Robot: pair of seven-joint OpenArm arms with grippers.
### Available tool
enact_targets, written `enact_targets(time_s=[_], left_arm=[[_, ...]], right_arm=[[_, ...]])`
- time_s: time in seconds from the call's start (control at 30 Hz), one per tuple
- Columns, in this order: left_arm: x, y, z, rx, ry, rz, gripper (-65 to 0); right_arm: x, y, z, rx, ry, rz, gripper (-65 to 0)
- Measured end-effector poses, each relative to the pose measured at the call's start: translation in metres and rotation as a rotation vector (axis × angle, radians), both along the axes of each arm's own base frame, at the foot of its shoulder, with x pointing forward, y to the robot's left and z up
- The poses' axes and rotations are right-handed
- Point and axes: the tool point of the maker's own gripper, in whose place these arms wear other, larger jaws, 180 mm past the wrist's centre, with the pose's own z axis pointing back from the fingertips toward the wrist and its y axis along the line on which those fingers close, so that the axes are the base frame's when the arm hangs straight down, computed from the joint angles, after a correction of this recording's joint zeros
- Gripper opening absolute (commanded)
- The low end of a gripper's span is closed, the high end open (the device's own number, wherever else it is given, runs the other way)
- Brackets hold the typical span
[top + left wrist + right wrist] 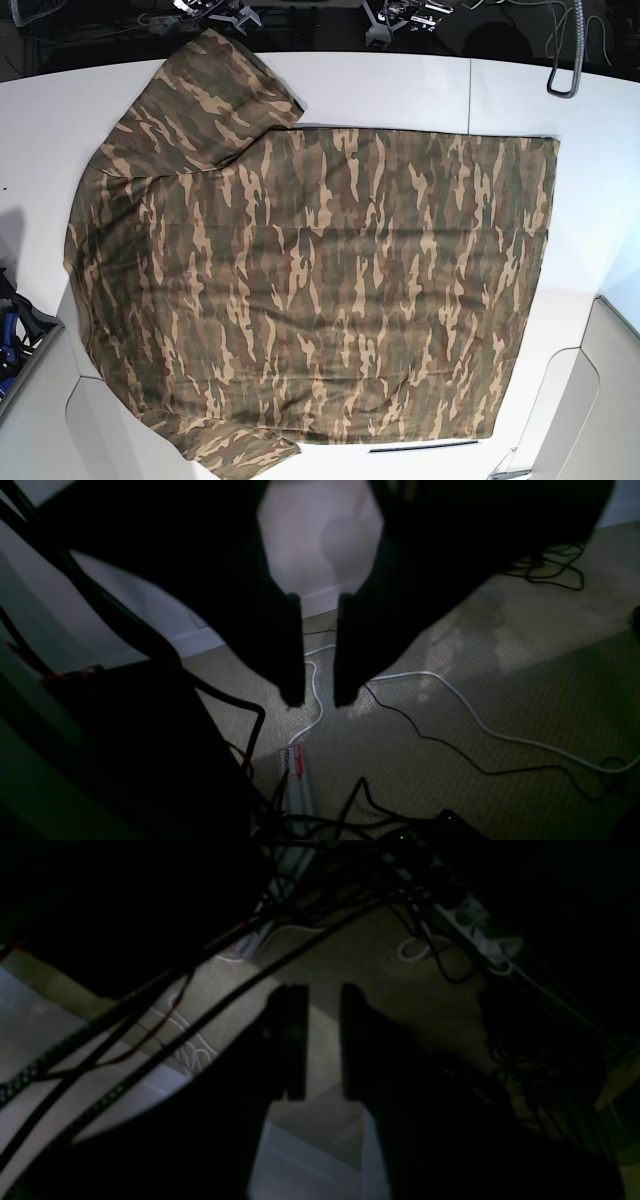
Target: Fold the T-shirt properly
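**Both grippers idle off the table, shirt flat and unfolded**

Nearest, left wrist view: left gripper [320,697] points down at carpet, jaws narrowly parted, a slim gap, nothing between them. White cable [480,720] snakes over the floor toward 4 o'clock; power strip [295,775] lies at 6 o'clock.

Right wrist view, very dim: right gripper [322,1040] likewise a small gap, holding nothing, over cabling and carpet.

Farther, base view: the T-shirt [310,290] lies spread flat on the white table [400,85], collar end toward 9 o'clock, hem toward 3 o'clock, one sleeve at 11 o'clock, another at 7 o'clock. Neither arm shows here.

Judgement: folding not yet begun. Doing it well likely means each gripper pinching one layer at matching edge points and carrying both across together, keeping the fold line straight.
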Motion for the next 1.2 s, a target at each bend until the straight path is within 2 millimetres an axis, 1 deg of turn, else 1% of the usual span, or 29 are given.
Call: enact_targets(time_s=[0.87,1.0,1.2], left_arm=[[0.0,0.0,0.0,0.0,0.0,0.0,-51.0],[-0.007,0.004,0.0,0.007,0.018,-0.002,-51.0],[-0.027,0.003,0.002,0.0,0.048,-0.005,-51.0]], right_arm=[[0.002,0.001,0.0,0.002,-0.004,0.0,-52.9],[0.001,0.001,0.0,0.002,-0.004,0.0,-52.9],[0.0,0.001,0.0,0.002,-0.001,0.0,-52.9]])
